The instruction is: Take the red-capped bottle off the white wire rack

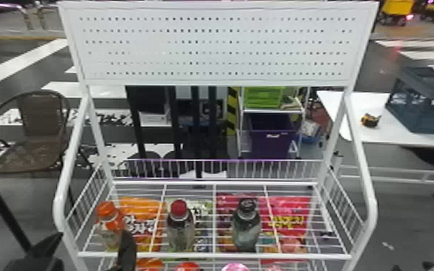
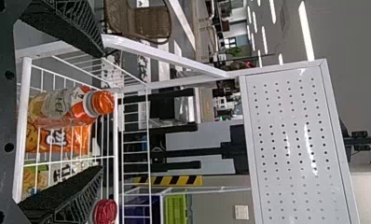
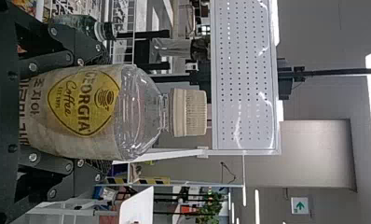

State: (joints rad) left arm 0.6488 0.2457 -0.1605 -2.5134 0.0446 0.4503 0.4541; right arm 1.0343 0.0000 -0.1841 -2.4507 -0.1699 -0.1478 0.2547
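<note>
Red-capped bottle point(image 1: 181, 227): upright on the shelf of the white wire rack point(image 1: 212, 81), near the front edge, left of its middle. Left neighbour: orange-capped bottle point(image 1: 109, 227), at the front left corner. Right neighbour: black-capped bottle point(image 1: 246, 227).

Left pincer point(image 2: 101, 111): fingers spread wide, nothing gripped. Orange-capped bottle sits between them; red cap lies outside the finger on that side. Right pincer point(image 3: 99, 112): clamped on the pale-capped bottle point(image 3: 137, 112), held upright.

Risks, as judged:
1. Wrong pick. Closing the left pincer as placed would probably take the orange-capped bottle.
2. Knock-over. A straight sideways shift at this height could push either bottle with a finger, and a base on thin wires may tip easily. Backing out or rising first, then shifting right, looks safer.
3. Snag. If drawn out too low, the base could catch the front rail point(image 1: 155, 255) and twist in the grip.
4. Right arm swing. The pale-capped bottle could strike the rack or the black-capped bottle if that arm moves inward.
</note>
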